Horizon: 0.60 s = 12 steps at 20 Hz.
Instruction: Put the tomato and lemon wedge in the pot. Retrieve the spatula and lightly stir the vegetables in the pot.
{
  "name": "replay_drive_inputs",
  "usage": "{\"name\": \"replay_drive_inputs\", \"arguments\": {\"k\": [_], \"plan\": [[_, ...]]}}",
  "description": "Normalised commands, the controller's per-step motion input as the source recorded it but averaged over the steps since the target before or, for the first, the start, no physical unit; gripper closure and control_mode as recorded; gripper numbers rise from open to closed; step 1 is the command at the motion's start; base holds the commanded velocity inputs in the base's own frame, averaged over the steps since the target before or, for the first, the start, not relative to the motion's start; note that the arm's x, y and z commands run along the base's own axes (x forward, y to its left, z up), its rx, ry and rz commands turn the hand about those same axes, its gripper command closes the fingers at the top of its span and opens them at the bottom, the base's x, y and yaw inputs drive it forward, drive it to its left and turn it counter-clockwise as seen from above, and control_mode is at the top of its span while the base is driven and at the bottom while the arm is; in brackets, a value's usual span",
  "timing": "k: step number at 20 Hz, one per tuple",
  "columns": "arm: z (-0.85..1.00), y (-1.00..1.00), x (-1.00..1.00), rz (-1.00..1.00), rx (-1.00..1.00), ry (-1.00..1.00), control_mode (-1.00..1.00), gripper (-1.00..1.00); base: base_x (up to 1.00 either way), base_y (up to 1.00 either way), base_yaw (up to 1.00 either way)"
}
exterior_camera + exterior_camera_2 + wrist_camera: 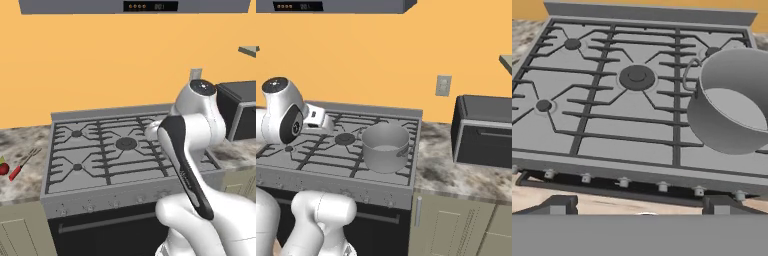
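Gripper (pixel 639 202) is hanging wide open, holding nothing, over the stove (pixel 100 165) front edge. Pot (pixel 386 147) is sitting empty on the stove's right. Tomato (pixel 4 169) and spatula (pixel 22 164) are lying far left on the counter (pixel 20 185), spatula's handle toward the front edge.

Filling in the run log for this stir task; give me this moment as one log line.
gripper: open, above stove front, holding nothing | pot: on stove, empty | tomato, spatula: left counter | stage: nothing picked
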Motion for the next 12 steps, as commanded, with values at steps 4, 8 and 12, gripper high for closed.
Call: {"name": "replay_drive_inputs", "arguments": {"k": [4,8,12], "plan": [[0.00,0.00,-0.01,0.00,0.00,0.00,1.00,-1.00,-0.15,0.36,0.00],[0.00,0.00,0.00,0.00,0.00,0.00,1.00,-1.00,-0.27,1.00,0.00],[0.00,0.00,0.00,0.00,0.00,0.00,1.00,-1.00,-0.17,1.00,-0.02]]}}
